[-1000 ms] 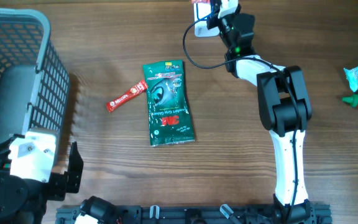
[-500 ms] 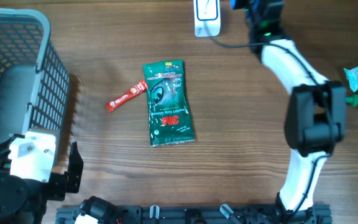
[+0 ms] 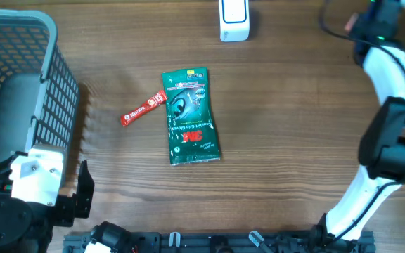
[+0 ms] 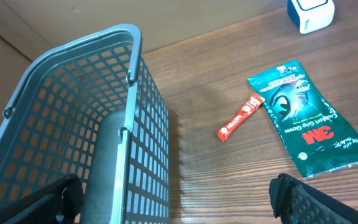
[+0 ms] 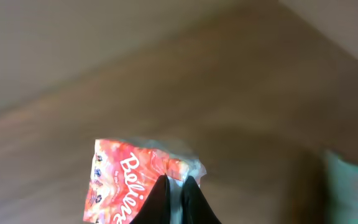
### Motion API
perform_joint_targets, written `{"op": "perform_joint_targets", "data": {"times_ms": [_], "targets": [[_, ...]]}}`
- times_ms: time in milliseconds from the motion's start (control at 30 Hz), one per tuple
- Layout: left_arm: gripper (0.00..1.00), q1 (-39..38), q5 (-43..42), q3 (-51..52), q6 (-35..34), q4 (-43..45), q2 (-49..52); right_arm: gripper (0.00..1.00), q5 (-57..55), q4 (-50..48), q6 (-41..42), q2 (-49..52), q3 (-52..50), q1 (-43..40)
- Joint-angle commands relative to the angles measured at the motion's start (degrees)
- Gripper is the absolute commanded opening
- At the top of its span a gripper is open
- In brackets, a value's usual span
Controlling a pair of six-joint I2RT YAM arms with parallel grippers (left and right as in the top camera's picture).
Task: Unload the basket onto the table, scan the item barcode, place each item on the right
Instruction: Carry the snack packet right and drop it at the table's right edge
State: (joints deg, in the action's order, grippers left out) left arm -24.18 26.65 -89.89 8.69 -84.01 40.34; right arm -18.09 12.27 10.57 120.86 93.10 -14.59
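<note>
my right fingers [image 5: 165, 194] are pressed together on the lower edge of a red packet [image 5: 126, 180], pinching it. the packet stands up from the tips with its white lettering facing my right wrist camera; only the first letters can be read. behind it the brown surface [image 5: 241, 93] is blurred, and a bit of something teal shows at the right edge, too smeared to name.

from overhead my right arm [image 3: 389, 70] reaches up along the right side to the far right corner. the tips sit right at the edge of that view, so i cannot make out the packet clearly from there. the scanner [image 3: 233, 20], a white block, stands at the far edge of the surface near the middle, well to the left of where my right arm ends. so the packet is up in my grip, apart from the scanner.

my left fingers [image 4: 294, 199] are spread wide and hold nothing; they hang high at the near left corner, beside the grey basket [image 3: 48, 42]. the basket has mesh walls and a rounded rim.

on the surface a green packet [image 3: 190, 116] lies flat near the middle, printed side up. a thin red sachet [image 3: 143, 109] lies just to its left, slanted, with one end close to the green packet's upper left edge.
</note>
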Motion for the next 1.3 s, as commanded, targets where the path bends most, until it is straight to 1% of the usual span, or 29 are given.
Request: {"op": "perform_joint_targets", "data": {"times_ms": [0,200,233,300,333,367,433,467,533,567,667,767,800,867,967,1033,1100,1167,1200,1267], "targets": [[1.0,0.46,-0.48,-0.11,-0.52,0.13,0.26,0.04,0.7,1.9,2.03,-0.2,-2.32,-4.85],[1.0,0.46,-0.48,-0.11,-0.52,0.13,0.26,0.04,6.86,1.88,2.21,-0.2,-5.88,-8.7],[1.0,0.46,-0.48,-0.11,-0.52,0.13,0.26,0.06,6.8,1.84,2.51,-0.2,-6.16,-8.79],[1.0,0.46,-0.48,-0.11,-0.52,0.13,0.26,0.13,6.64,1.97,2.51,-0.2,-6.6,-8.85],[1.0,0.46,-0.48,-0.11,-0.52,0.13,0.26,0.24,6.58,2.05,2.49,-0.2,-6.6,-8.85],[1.0,0.46,-0.48,-0.11,-0.52,0.13,0.26,0.38,6.58,2.05,2.49,-0.2,-6.6,-8.85],[1.0,0.46,-0.48,-0.11,-0.52,0.13,0.26,0.5,6.58,2.38,2.49,-0.22,-6.6,-8.85],[1.0,0.46,-0.48,-0.11,-0.52,0.13,0.26,0.58,6.58,2.73,2.49,-0.28,-6.6,-8.85],[1.0,0.46,-0.48,-0.11,-0.52,0.13,0.26,0.8,6.56,3.74,2.51,-0.76,-6.56,-8.85],[1.0,0.46,-0.48,-0.11,-0.52,0.13,0.26,1.0,6.58,4.33,2.54,-1.22,-6.54,-8.85],[1.0,0.46,-0.48,-0.11,-0.52,0.13,0.26,1.0,6.62,5.75,2.95,-4.0,-6.54,-8.68],[1.0,0.46,-0.48,-0.11,-0.52,0.13,0.26,1.0,6.91,7.72,3.41,-9.75,-6.54,-7.37],[1.0,0.46,-0.48,-0.11,-0.52,0.13,0.26,1.0,7.43,8.2,4.17,-11.28,-6.54,-6.88],[1.0,0.46,-0.48,-0.11,-0.52,0.13,0.26,1.0,10.34,10.21,8.85,-15.47,-6.54,-5.27],[1.0,0.46,-0.48,-0.11,-0.52,0.13,0.26,1.0,18.99,12.52,17.29,-20.52,-6.54,-2.6],[1.0,0.46,-0.48,-0.11,-0.52,0.13,0.26,1.0,27.8,12.61,22.34,-22.56,-6.54,-0.74],[1.0,0.46,-0.48,-0.11,-0.52,0.13,0.26,1.0,39.8,12.59,23.28,-23.17,-6.54,1.29],[1.0,0.46,-0.48,-0.11,-0.52,0.13,0.26,1.0,49.07,12.57,23.3,-22.8,-6.56,3.48],[1.0,0.46,-0.48,-0.11,-0.52,0.13,0.26,1.0,51.34,12.68,23.23,-22.67,-6.56,4.59],[1.0,0.46,-0.48,-0.11,-0.52,0.13,0.26,1.0,52.11,12.7,22.29,-21.84,-6.56,7.89]]}}
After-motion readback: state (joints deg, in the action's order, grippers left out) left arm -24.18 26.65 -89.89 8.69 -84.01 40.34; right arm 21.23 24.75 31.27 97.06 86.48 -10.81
